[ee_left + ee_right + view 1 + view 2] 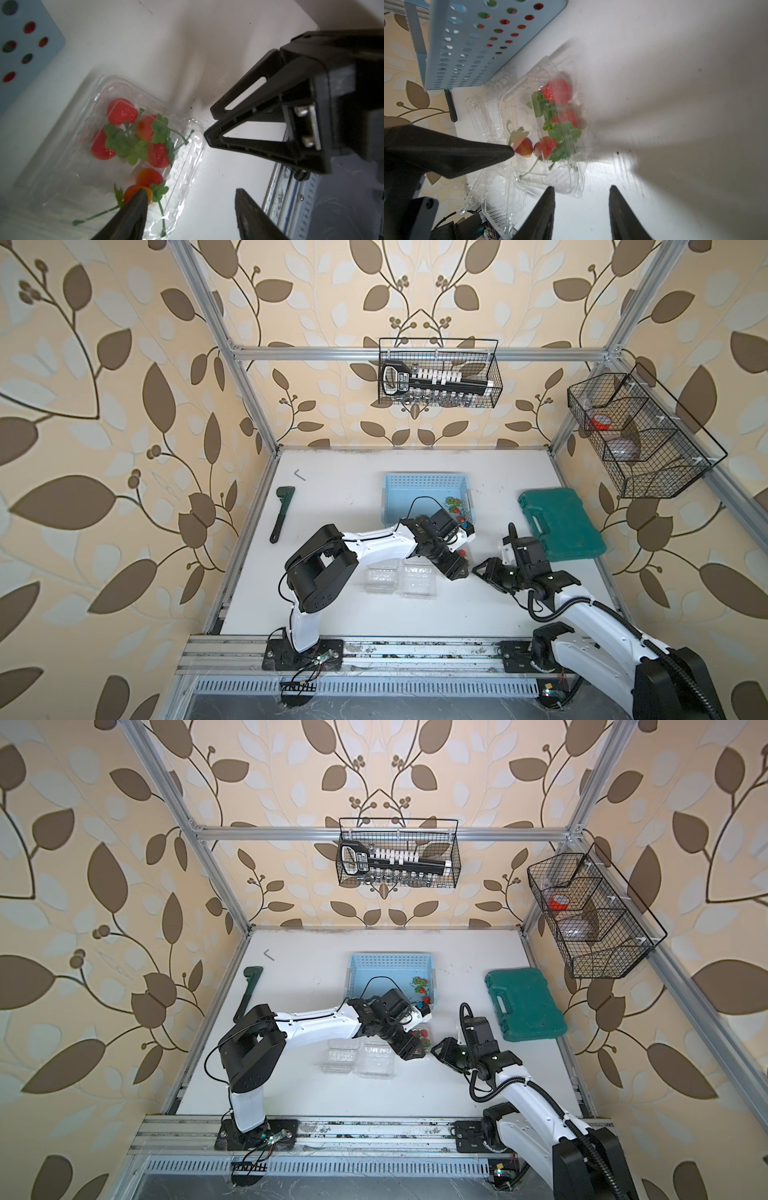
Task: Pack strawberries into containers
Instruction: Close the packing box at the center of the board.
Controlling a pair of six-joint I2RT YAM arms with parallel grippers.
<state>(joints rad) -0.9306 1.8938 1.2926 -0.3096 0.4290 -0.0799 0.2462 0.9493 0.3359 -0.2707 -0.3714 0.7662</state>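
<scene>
Since left gripper has jaws spread, one fingertip against a strawberry at the edge of the part-filled clamshell punnet, pulling away may flick it out. Right gripper, spread and empty near the rim, could shove the punnet.

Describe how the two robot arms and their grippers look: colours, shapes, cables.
Both arms wear white shells with black joint housings: left arm, right arm. A thin black cable loops over the left; a thick corrugated black hose runs along the right. The left gripper and right gripper are black, with triangular open-frame fingers.
</scene>
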